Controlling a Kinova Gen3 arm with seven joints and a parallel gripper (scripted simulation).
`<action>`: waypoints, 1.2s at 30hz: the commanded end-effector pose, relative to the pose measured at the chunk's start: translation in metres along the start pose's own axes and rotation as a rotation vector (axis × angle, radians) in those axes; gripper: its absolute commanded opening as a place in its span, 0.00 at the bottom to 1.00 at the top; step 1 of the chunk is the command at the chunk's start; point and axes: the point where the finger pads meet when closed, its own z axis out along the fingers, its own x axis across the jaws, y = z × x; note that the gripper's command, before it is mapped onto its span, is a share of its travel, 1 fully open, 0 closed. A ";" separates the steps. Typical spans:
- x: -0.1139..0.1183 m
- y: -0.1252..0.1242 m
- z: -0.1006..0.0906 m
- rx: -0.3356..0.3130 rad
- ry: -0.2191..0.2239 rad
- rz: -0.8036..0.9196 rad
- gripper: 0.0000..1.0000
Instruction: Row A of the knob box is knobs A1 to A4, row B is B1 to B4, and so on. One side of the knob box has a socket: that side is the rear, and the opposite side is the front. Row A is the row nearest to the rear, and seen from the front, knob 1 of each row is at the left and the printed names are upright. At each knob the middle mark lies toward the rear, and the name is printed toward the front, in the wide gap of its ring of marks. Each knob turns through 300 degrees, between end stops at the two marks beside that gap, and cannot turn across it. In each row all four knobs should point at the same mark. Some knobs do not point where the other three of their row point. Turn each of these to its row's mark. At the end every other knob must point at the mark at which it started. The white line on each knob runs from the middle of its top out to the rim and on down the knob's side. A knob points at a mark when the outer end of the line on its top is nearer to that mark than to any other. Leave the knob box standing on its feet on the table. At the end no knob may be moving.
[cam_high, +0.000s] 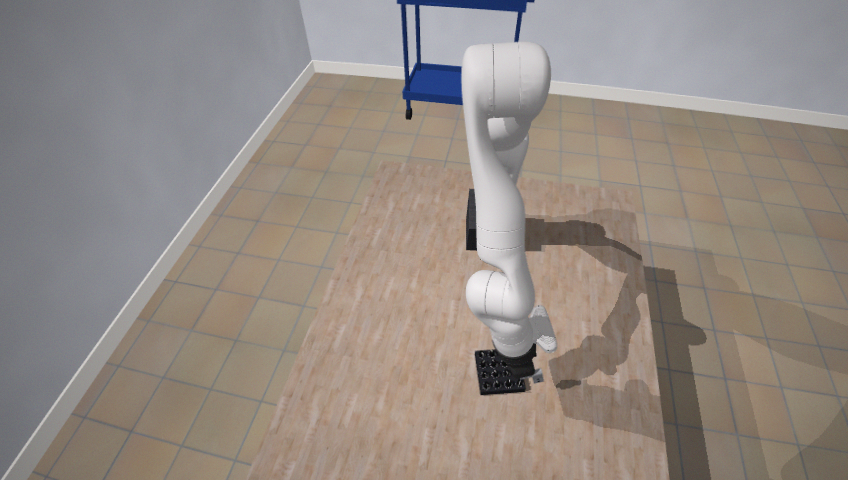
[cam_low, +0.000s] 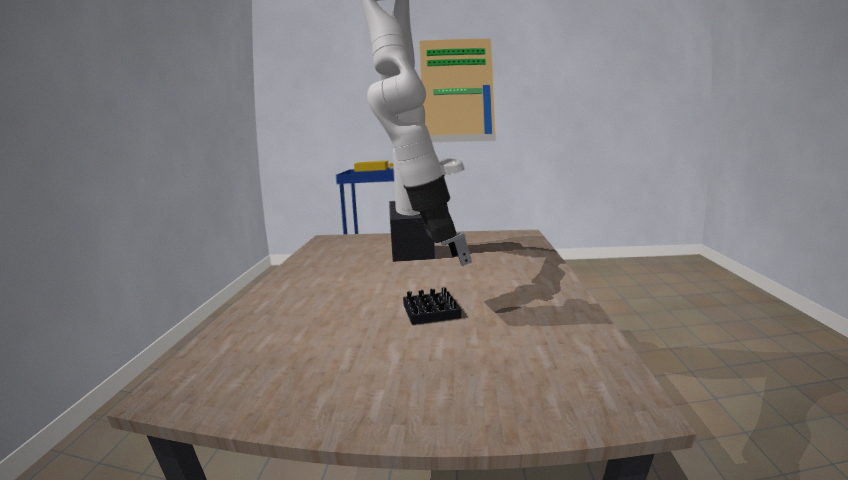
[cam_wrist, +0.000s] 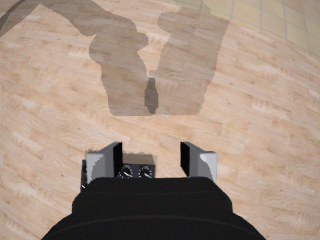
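The black knob box (cam_high: 502, 390) (cam_low: 437, 318) (cam_wrist: 136, 168) stands flat on the table with its knobs upward. My gripper (cam_low: 460, 259) (cam_wrist: 151, 154) is open and empty, tilted, high above the table and off to the right of the box in the exterior view. In the wrist view two knobs (cam_wrist: 126, 172) (cam_wrist: 145, 173) show between the fingers, nearer the left one; the left finger and the gripper body hide most of the box. In the top view the gripper body covers part of its right side. Printed names, the socket and most pointing directions are too small or hidden to tell.
The wooden table (cam_high: 380, 356) (cam_low: 333, 368) carries the arm's dark base block (cam_high: 471, 231) (cam_low: 411, 237) behind the box. Arm shadows fall to the right of the box. A blue cart (cam_high: 437, 83) (cam_low: 363, 177) stands beyond the table, and a pegboard (cam_low: 455, 113) hangs on the wall.
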 end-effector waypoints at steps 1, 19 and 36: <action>-0.001 -0.001 0.002 0.002 -0.002 0.020 1.00; 0.000 -0.006 0.010 0.003 0.015 0.152 1.00; 0.001 -0.008 0.015 0.003 0.026 0.238 1.00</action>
